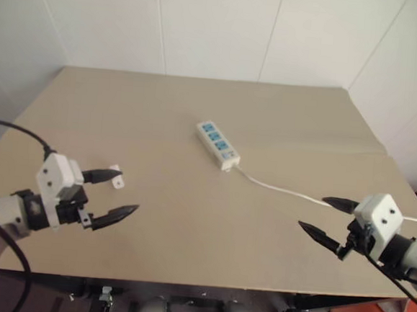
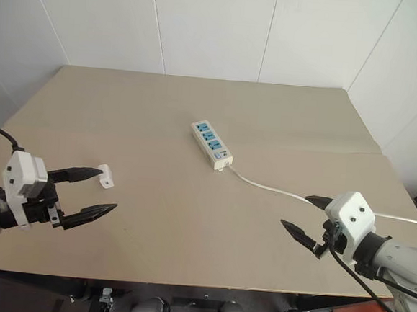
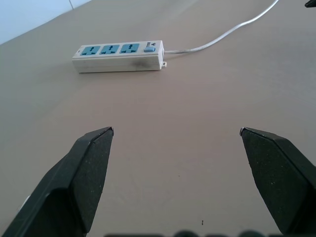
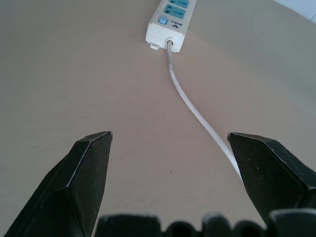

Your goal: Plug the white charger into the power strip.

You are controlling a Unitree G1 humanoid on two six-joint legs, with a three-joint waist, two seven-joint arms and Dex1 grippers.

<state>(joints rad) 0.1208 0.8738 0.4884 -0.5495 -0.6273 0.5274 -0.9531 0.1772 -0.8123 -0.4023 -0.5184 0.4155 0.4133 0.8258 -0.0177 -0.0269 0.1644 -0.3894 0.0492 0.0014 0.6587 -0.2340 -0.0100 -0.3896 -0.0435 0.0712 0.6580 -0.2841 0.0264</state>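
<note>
The power strip (image 1: 217,144) lies in the middle of the tan tabletop (image 1: 189,219), with three blue sockets on top, all with nothing plugged in. Its thin white cord (image 1: 285,190) runs off toward the right gripper (image 1: 327,216). The white charger (image 2: 106,176) lies near the left gripper (image 2: 89,190), just past its far fingertip. Both grippers are spread wide and hold nothing.

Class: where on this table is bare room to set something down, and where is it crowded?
Bare: the table's far side behind the power strip, and the near middle between both grippers. Crowded: the charger by the left gripper, the cord toward the right gripper.
</note>
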